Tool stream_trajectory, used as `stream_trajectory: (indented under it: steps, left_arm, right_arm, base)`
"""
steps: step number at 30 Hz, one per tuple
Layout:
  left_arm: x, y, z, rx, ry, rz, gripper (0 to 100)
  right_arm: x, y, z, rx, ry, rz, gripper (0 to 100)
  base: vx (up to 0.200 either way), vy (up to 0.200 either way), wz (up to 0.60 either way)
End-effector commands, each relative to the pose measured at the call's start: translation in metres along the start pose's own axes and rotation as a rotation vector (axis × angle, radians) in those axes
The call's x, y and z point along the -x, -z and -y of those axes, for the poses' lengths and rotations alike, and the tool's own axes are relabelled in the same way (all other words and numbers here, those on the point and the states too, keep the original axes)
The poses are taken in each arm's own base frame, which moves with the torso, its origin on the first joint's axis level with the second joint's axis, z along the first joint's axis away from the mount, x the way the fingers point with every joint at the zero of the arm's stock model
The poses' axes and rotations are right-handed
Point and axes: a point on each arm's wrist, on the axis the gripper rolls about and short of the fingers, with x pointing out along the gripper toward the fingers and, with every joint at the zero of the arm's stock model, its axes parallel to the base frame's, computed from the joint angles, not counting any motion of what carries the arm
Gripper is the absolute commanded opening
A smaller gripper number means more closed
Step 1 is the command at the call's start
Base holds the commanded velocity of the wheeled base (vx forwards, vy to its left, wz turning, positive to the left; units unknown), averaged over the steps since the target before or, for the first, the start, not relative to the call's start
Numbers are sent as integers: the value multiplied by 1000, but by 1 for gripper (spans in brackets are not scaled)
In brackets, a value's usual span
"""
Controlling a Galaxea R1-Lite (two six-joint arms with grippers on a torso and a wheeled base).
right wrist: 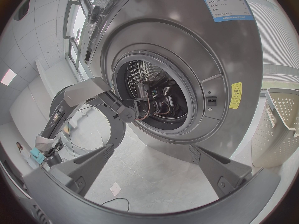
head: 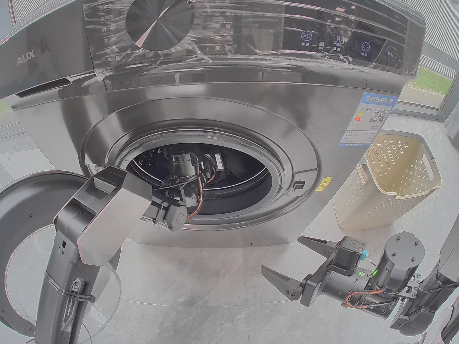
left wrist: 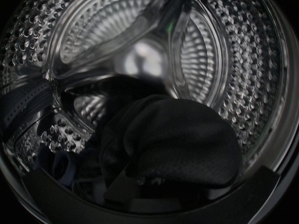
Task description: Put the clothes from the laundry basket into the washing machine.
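The washing machine [head: 239, 101] stands with its round door [head: 28, 206] swung open, and the left gripper [head: 186, 166] is inside the drum [left wrist: 249, 63]; whether it grasps anything, I cannot tell. At the bottom of the drum lies a heap of dark clothes [left wrist: 180, 140], with a small blue piece [left wrist: 62, 168] beside it. The right gripper [head: 282, 254] hangs above the floor before the machine, spread wide and holding nothing, and the pale laundry basket [head: 406, 194] stands just beside the machine on the robot's right.
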Motion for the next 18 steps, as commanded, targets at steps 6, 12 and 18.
stream_trajectory:
  steps: [6,12,18]
  left_arm:
    - [-14,-6,-9,28,-27,101,0]
    - [0,8,-7,9,-29,7,100]
    - [45,8,1,-37,-4,-193,100]
  right_arm:
    - [-1,2,-2,1,-8,-9,100]
    - [-1,3,-2,1,-8,-10,100]
    - [-1,2,-2,1,-8,-9,100]
  base:
    - [0,0,0]
    - [0,0,0]
    - [0,0,0]
